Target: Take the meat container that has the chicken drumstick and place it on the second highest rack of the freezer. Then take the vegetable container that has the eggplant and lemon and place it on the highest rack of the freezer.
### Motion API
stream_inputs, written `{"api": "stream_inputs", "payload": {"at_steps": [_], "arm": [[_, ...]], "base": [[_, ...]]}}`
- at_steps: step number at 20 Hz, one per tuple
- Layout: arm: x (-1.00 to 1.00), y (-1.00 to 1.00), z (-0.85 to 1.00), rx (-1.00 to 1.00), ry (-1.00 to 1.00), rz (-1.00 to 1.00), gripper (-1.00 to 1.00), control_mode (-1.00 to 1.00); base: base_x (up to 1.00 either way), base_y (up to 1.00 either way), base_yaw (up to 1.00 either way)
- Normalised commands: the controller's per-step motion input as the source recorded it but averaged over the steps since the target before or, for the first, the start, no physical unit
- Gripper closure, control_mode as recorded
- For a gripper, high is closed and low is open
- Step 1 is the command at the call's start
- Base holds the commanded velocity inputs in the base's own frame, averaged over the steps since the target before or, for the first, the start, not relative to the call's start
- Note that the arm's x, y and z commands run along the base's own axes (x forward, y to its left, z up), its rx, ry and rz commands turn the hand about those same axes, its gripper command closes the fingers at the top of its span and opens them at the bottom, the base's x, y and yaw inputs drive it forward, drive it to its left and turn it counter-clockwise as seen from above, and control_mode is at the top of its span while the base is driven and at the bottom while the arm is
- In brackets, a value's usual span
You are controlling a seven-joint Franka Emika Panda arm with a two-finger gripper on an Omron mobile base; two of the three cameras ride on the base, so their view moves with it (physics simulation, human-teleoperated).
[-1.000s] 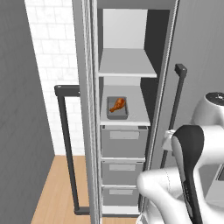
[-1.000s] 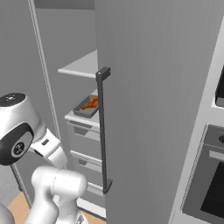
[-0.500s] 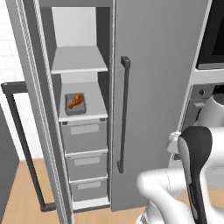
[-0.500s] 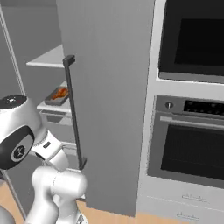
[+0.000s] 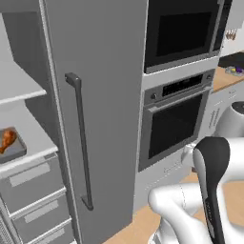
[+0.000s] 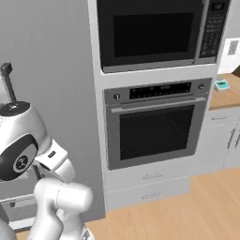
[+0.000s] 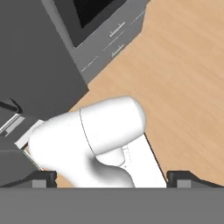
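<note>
At far left of the left base view, the chicken drumstick (image 5: 6, 139) lies in its grey container (image 5: 11, 148) on the second highest rack (image 5: 29, 138), just above the grey drawers (image 5: 33, 186); this half of the task appears done. The highest rack (image 5: 14, 85) is bare where visible. The freezer (image 5: 95, 95) door with its dark handle (image 5: 81, 143) stands between shelves and ovens (image 6: 159, 126). Risk: the vegetable container, eggplant and lemon appear small and distant on the far-right counter, so any approach risks misjudging their position; the folded arm could clip the door. The gripper (image 7: 111, 176) carries nothing, fingertips (image 7: 43, 176) spread wide. Both racks are cropped at left; items on the far-right counter (image 5: 228, 76) are too small to see in detail.
</note>
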Motion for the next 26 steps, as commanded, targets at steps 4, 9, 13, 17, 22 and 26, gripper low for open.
{"api": "stream_inputs", "payload": {"at_steps": [4,9,13,17,22,26], "arm": [[0.00,0.00,0.00,0.00,0.00,0.00,-1.00,1.00],[0.00,0.00,0.00,0.00,0.00,0.00,-1.00,1.00],[0.00,0.00,0.00,0.00,0.00,0.00,-1.00,1.00],[0.00,0.00,0.00,0.00,0.00,0.00,-1.00,1.00],[0.00,0.00,0.00,0.00,0.00,0.00,-1.00,1.00],[0.00,0.00,0.00,0.00,0.00,0.00,-1.00,1.00]], "base": [[0.21,-0.52,-0.67],[0.34,-0.87,-0.55],[0.86,-1.00,-0.30],[1.00,-0.86,-0.22],[1.00,-0.61,-0.12],[1.00,-0.37,0.01]]}}
